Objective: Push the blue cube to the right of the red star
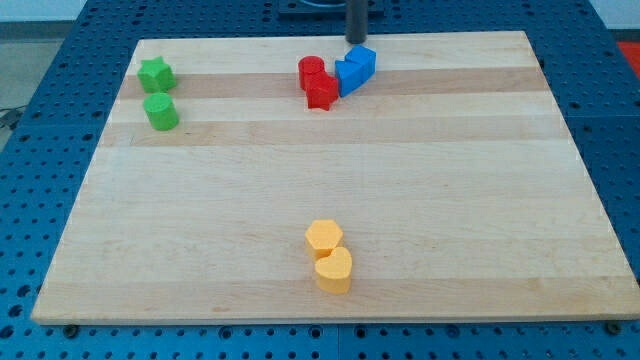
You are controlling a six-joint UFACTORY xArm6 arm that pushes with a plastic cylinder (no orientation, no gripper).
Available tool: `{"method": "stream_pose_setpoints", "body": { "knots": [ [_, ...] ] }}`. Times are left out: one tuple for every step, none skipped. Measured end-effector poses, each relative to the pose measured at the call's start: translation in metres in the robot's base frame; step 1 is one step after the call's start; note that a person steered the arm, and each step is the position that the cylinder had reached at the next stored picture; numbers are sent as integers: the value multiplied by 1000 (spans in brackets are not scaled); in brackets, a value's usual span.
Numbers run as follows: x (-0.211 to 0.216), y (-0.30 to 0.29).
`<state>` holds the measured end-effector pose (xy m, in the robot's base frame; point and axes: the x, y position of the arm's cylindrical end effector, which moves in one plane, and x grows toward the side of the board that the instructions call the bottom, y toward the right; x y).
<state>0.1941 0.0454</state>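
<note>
Saw my tip (356,41) at the far edge of the wooden board (450,200), just behind the blue cube (362,62) and seemingly touching its far side. No gripper on this arm, only the bare rod, so nothing held. Found the blue cube far on the board, a little right of centre, with a second blue block (350,77) of unclear shape pressed against its near-left side. Just left of that blue block, touching it, sat the red star (321,92), and a red cylinder (311,71) stood against the star's far-left side. Noted a green star (155,74) and a green block (161,112) at far left, close together. Noted a yellow hexagon (323,237) and a yellow block (334,270) near the front edge, touching
</note>
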Motion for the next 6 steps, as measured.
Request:
{"method": "stream_pose_setpoints", "body": {
  "knots": [
    [0, 3],
    [0, 20],
    [6, 21],
    [20, 24],
    [22, 19],
    [22, 10]
  ]
}}
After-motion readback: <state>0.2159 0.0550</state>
